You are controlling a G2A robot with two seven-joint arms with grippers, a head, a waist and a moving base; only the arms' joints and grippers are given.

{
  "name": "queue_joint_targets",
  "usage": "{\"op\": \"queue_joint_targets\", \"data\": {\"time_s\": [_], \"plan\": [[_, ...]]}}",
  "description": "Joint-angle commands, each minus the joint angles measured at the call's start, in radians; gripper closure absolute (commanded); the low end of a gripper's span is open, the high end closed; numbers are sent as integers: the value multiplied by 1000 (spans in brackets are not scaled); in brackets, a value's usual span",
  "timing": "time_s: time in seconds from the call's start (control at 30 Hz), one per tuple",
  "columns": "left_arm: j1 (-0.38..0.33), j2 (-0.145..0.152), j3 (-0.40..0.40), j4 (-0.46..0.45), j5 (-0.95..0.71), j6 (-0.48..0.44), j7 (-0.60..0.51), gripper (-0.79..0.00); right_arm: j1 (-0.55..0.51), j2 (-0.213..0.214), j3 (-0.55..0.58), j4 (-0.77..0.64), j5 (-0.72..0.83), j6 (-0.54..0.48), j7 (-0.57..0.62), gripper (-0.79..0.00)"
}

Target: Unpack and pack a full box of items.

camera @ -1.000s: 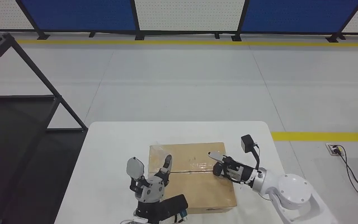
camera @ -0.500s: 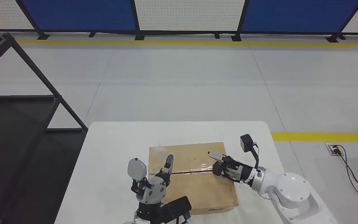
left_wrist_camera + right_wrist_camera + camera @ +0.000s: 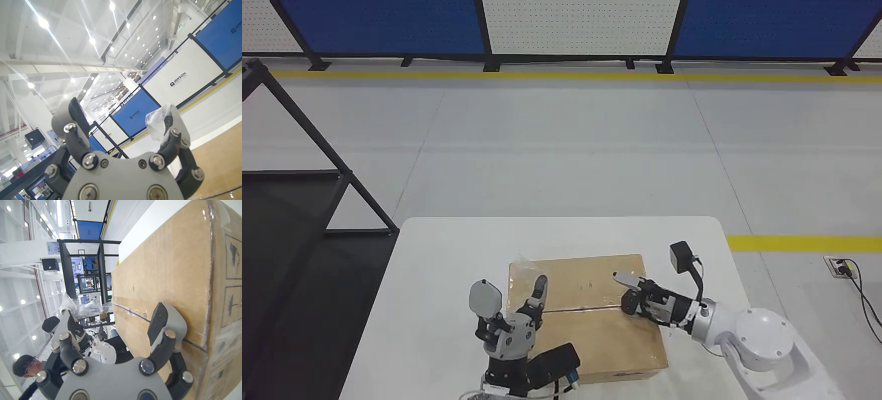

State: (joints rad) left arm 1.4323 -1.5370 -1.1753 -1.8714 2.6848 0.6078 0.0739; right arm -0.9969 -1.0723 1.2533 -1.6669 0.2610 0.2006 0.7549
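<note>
The box (image 3: 587, 310) sits shut on the white table (image 3: 442, 270), clear tape along its top seam (image 3: 132, 311). The right gripper (image 3: 113, 313) is spread wide at the right end, one finger lying by that seam. The left gripper (image 3: 122, 113) gapes at the opposite end with a scrap of clear film (image 3: 157, 121) stuck to one finger. That film could foul its next grasp, and tugging the tape may drag the unheld box.
</note>
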Motion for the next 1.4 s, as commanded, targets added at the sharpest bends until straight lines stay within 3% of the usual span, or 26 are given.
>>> {"op": "queue_joint_targets", "data": {"time_s": [0.0,1.0,1.37], "plan": [[-1,0,-1,5,0,2,0,-785,4,-1,-5,5,0,0,1,-785],[18,4,9,6,6,16,46,-785,10,-6,-22,9,-4,-8,-3,-785],[8,5,25,37,33,-42,35,-785,6,-6,-22,6,-5,-11,-1,-785]]}}
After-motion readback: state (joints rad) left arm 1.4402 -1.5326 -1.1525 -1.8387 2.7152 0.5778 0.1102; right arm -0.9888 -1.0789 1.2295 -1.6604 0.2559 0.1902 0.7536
